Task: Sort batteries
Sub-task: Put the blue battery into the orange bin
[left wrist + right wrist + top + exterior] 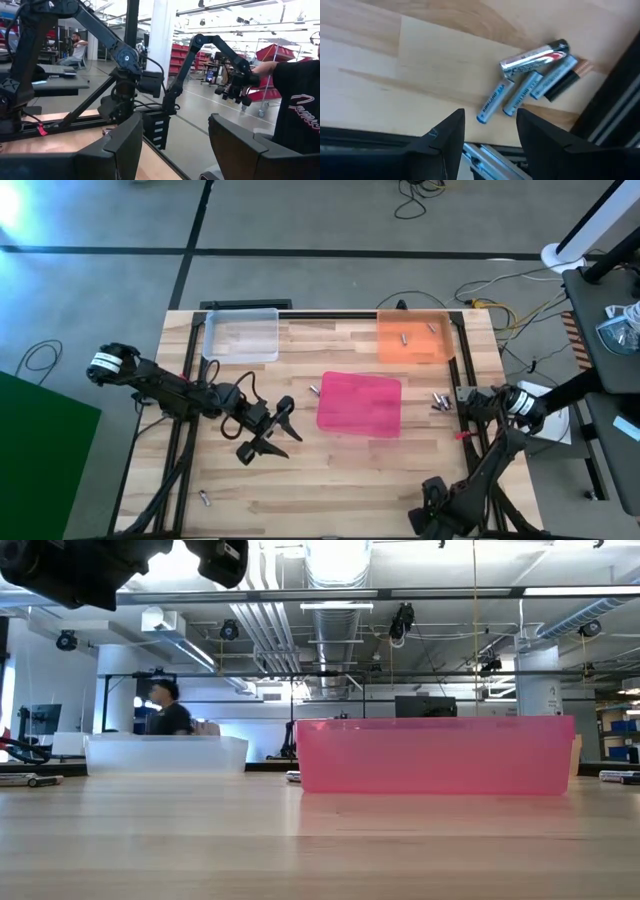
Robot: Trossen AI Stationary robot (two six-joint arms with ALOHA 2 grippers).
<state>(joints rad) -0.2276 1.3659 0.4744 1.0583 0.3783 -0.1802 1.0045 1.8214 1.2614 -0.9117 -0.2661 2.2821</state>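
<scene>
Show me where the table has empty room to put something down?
Bare wood runs along the near edge, right of the lone battery, and between the clear tray and orange tray. It's crowded beside the pink tray, around the battery cluster.

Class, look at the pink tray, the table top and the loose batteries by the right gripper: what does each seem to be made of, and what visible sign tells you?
Pink tray: probably plastic, translucent, since light glows through its walls. Table top: wood, pale jointed strips with visible grain. Batteries: seemingly metal-cased, one shiny and reflective, others with printed silvery-blue wraps. The right gripper hangs open above them.
</scene>
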